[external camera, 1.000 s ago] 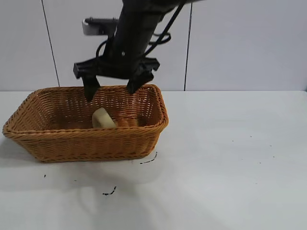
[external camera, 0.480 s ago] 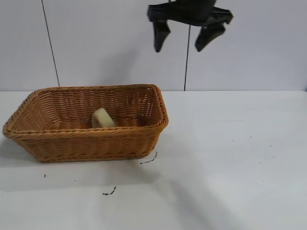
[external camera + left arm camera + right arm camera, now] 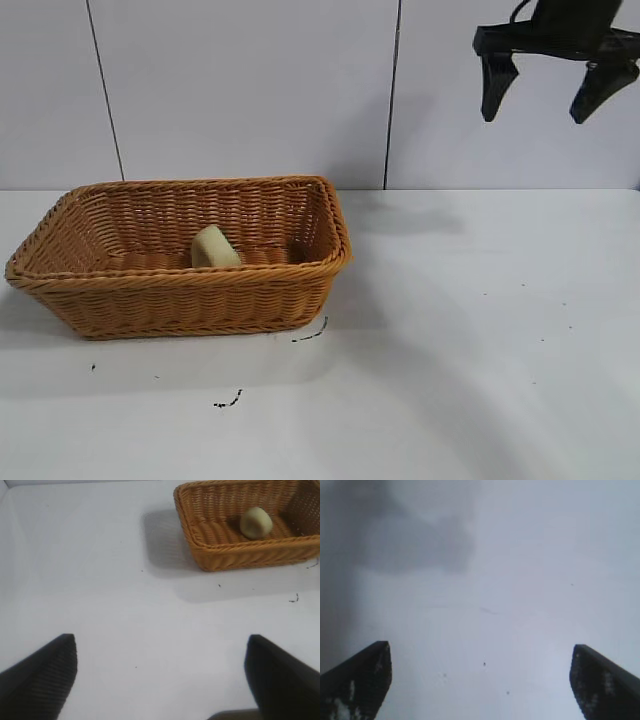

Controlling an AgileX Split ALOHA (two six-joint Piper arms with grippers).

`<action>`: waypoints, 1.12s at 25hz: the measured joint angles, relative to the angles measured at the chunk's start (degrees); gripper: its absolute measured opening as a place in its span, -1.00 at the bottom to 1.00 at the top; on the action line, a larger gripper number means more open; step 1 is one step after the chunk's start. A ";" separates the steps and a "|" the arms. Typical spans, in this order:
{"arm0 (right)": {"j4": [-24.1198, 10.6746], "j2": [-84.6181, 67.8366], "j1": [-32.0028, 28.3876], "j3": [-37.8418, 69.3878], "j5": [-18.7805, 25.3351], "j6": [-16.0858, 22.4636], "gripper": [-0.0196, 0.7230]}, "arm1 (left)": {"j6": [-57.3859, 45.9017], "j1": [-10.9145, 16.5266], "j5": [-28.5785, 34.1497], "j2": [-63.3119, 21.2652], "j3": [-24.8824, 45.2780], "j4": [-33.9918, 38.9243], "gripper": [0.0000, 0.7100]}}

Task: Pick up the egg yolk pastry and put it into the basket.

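The egg yolk pastry (image 3: 213, 247) lies inside the basket (image 3: 200, 275), a little right of its middle, tilted on its side. It also shows in the left wrist view (image 3: 256, 522), inside the basket (image 3: 240, 557). My right gripper (image 3: 537, 115) hangs open and empty, high above the table at the upper right, far from the basket. In the right wrist view the right gripper (image 3: 480, 647) is wide open over bare table. My left gripper (image 3: 160, 642) is open and empty, away from the basket, and is outside the exterior view.
The basket stands on the left part of a white table (image 3: 480, 330). Small black marks (image 3: 228, 402) lie on the table in front of the basket, one by its right corner (image 3: 312, 333). A pale wall rises behind the table.
My right gripper has risen from just over the basket and swung to the upper right, open and empty. The pastry has stayed in the basket.
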 joint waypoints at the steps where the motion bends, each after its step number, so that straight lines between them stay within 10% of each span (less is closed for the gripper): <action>1: -0.13 0.00 -0.17 0.00 1.63 -0.07 0.92 | 0.00 0.00 0.00 0.00 0.00 0.00 0.95; 13: -1.67 -8.78 -0.33 3.79 4.05 0.38 0.92 | 0.00 0.00 0.00 0.00 0.00 0.00 0.95; 28: -0.72 -57.41 -0.33 38.63 4.25 0.84 0.92 | 0.00 0.00 0.00 0.00 0.00 0.00 0.95</action>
